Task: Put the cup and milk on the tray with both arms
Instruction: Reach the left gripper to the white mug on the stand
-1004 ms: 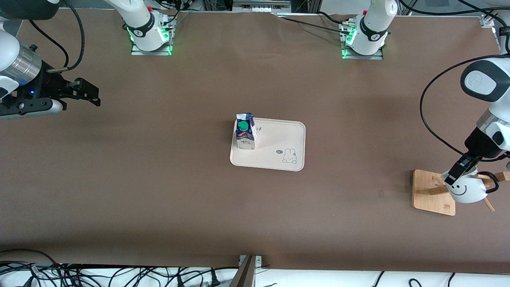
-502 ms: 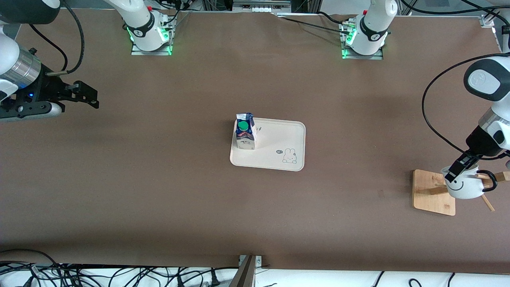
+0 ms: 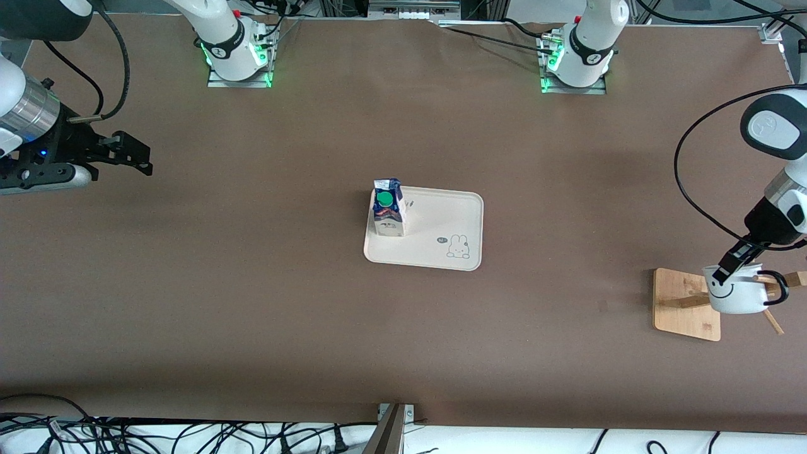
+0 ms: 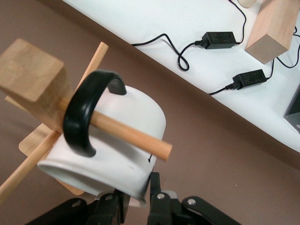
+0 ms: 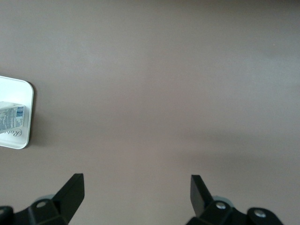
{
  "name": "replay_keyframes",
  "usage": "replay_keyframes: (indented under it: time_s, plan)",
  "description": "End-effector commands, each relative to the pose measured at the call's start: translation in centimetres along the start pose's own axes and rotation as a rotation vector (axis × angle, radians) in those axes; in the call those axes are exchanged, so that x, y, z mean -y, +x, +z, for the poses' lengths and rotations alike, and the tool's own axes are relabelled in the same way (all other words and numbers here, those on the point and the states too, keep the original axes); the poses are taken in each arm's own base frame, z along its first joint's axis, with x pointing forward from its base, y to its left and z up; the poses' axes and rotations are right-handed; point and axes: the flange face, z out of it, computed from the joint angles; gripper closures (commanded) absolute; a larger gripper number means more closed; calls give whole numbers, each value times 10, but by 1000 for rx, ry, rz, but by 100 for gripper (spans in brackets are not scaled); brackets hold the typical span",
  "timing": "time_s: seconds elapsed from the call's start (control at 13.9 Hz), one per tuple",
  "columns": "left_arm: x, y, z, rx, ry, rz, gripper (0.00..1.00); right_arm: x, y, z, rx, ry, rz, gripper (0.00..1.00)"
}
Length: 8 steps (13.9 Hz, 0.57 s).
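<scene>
The white smiley cup (image 3: pixel 731 296) hangs by its black handle (image 4: pixel 82 117) on a peg of the wooden stand (image 3: pixel 684 302) at the left arm's end of the table. My left gripper (image 3: pixel 731 263) is still closing on the cup's (image 4: pixel 108 154) rim, one finger inside the wall and one outside (image 4: pixel 154 183). The milk (image 3: pixel 387 208) stands upright on a corner of the cream tray (image 3: pixel 441 233) at mid-table. My right gripper (image 3: pixel 140 154) hangs open and empty over bare table at the right arm's end. The right wrist view shows the milk (image 5: pixel 10 117) on the tray (image 5: pixel 14 91) at its edge, away from the right gripper (image 5: pixel 136 180).
The stand's pegs (image 4: pixel 126 133) and square post (image 4: pixel 30 77) crowd round the cup. Past the table edge in the left wrist view lie power adapters (image 4: pixel 218 40), cables and a wooden block (image 4: pixel 272 26) on a white surface.
The left gripper has partly closed about the cup's rim and shifted slightly toward the left arm's end, and the cup has tipped with it. The right gripper has drawn back a little toward its own end.
</scene>
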Motion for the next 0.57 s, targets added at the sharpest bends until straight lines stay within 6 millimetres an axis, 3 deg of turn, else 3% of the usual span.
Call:
replay_keyframes:
  time_s: [0.0, 0.5]
  plan:
    - [4, -3, -14, 59, -7, 45, 100, -2, 2, -5, -9, -3, 6, 0]
    - [-4, 0, -24, 62, -16, 51, 100, -4, 2, -5, -9, -2, 9, 0]
